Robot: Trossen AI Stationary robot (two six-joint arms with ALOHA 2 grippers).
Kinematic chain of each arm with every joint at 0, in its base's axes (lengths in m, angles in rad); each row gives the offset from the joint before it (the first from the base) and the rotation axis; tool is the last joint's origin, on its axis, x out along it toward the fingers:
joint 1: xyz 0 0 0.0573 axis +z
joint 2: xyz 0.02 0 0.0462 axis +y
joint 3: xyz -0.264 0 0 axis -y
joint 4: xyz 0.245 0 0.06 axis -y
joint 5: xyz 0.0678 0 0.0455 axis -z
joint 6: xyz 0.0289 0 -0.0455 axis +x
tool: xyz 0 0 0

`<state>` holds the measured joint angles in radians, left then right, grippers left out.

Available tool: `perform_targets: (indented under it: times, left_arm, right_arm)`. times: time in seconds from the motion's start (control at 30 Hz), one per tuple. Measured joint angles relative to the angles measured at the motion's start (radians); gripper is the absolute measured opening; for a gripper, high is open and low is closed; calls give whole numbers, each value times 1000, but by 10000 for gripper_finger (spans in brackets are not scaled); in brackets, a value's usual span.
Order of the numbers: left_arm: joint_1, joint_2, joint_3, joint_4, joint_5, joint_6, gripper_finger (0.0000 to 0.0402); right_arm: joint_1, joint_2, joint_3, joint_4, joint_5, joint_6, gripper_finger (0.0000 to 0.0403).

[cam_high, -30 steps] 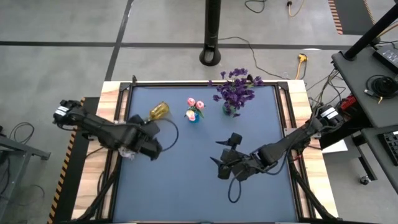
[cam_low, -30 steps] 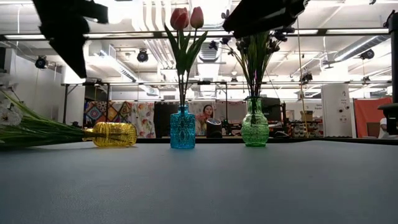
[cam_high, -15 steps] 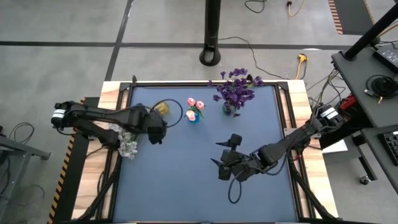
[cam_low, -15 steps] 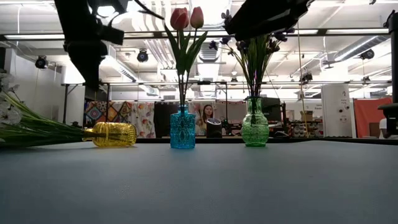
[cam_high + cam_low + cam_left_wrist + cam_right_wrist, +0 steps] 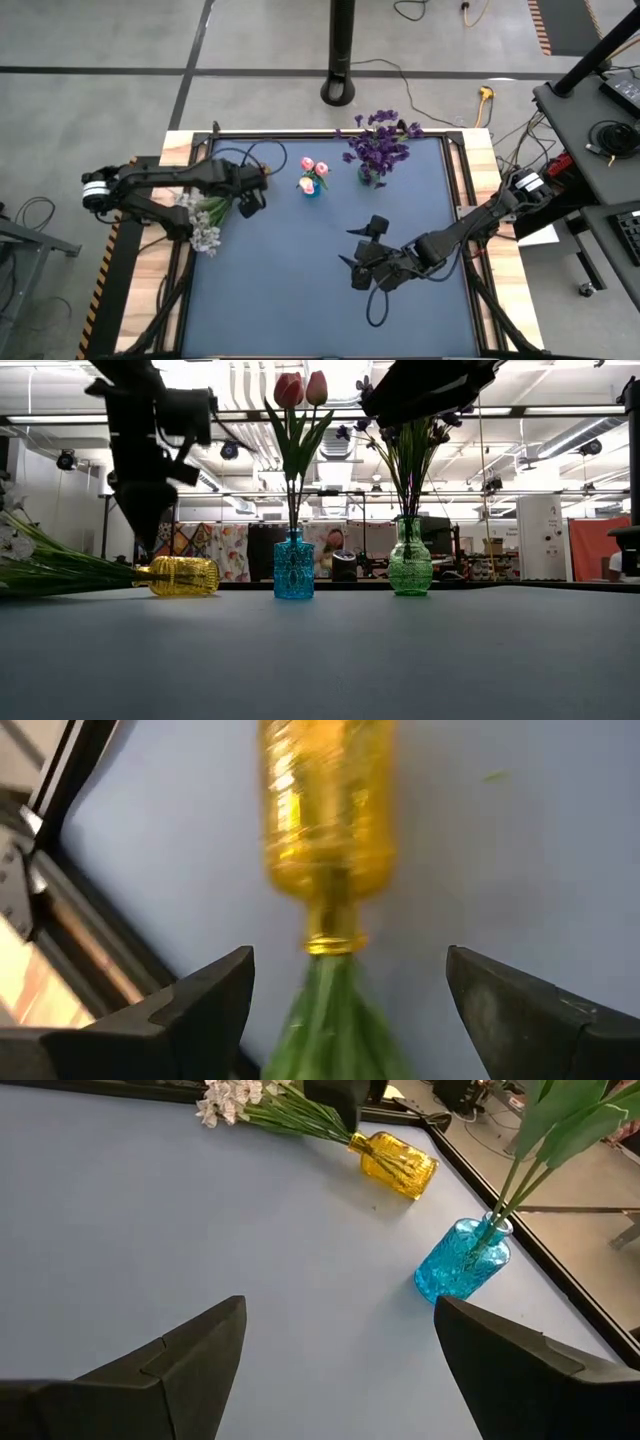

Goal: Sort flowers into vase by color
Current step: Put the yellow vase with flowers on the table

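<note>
A yellow vase lies on its side at the table's far left. White-blossom flowers stick out of its neck, their green stems trailing toward the left edge. My left gripper hangs open above the neck, one finger on each side, touching nothing. Pink tulips stand in a blue vase. Purple flowers stand in a green vase. My right gripper waits open over the table's middle.
The blue vase and the green vase stand upright along the far edge, right of the yellow vase. A black pole base stands on the floor beyond the table. The near half of the blue mat is bare.
My left gripper has swung toward the table's far edge and come down, turning as it went. It now hangs over the yellow vase's neck, still open. The vase and its flowers have stayed put.
</note>
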<state>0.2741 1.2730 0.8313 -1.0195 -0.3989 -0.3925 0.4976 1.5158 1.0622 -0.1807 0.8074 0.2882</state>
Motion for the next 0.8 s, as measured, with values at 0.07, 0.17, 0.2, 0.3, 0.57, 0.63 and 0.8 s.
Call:
perform_targets:
  times: [0.07, 0.17, 0.2, 0.3, 0.57, 0.63, 0.8]
  left_arm:
    - [36, 3, -16, 14, -1, 23, 310]
    - [74, 16, -37, 58, 14, 66, 310]
    - [84, 23, -40, 68, 33, 77, 310]
    - [100, 51, -42, 74, 43, 88, 308]
    - [139, 149, -42, 79, 44, 95, 284]
    - [143, 173, -41, 87, 42, 94, 279]
    - [144, 218, -28, 144, 40, 108, 273]
  right_arm:
    - [0, 0, 0, 0, 0, 3, 315]
    - [0, 0, 0, 1, 0, 3, 315]
    - [0, 0, 0, 1, 0, 3, 315]
    - [-3, 0, 0, 3, 3, 3, 315]
    - [-3, 0, 0, 3, 4, 1, 315]
    - [-3, 0, 0, 3, 4, 1, 315]
    - [-3, 0, 0, 3, 4, 1, 315]
